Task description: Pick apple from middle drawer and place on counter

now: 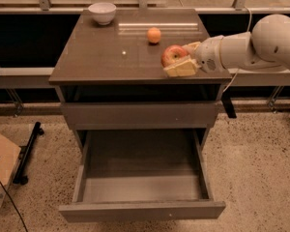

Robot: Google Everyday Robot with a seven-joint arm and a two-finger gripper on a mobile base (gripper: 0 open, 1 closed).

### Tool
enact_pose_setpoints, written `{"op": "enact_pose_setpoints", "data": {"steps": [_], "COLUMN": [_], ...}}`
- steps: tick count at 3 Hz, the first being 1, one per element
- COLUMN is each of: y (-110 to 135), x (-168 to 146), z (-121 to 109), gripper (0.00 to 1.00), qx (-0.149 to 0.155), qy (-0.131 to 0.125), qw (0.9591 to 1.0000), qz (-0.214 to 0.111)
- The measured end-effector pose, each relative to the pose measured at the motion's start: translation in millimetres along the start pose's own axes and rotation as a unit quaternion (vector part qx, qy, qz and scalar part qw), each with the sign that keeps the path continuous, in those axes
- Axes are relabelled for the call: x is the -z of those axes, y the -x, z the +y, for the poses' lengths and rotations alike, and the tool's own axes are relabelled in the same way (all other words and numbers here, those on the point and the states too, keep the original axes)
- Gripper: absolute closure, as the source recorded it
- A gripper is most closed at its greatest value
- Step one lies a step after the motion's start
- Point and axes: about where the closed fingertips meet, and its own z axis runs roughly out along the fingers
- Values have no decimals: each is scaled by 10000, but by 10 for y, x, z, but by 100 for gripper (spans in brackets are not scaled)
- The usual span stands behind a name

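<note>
The red apple with yellowish patches is held between the pale fingers of my gripper, which is shut on it. The white arm reaches in from the right. The apple is at the front right part of the glossy dark-brown counter, at or just above its surface; I cannot tell if it touches. The middle drawer is pulled open below, and its flat floor is bare.
A plain orange fruit and a white bowl sit farther back on the counter. A closed drawer front lies above the open drawer. A cardboard box and a black stand are on the floor at left.
</note>
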Motion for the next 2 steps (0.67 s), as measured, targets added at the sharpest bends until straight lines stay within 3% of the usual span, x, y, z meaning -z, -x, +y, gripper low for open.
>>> {"op": "enact_pose_setpoints", "data": {"steps": [2], "y": [36], "x": [-193], "z": [-403], "gripper": [59], "qx": [-526], "qy": [102], "qw": [9982], "qz": [-259]}}
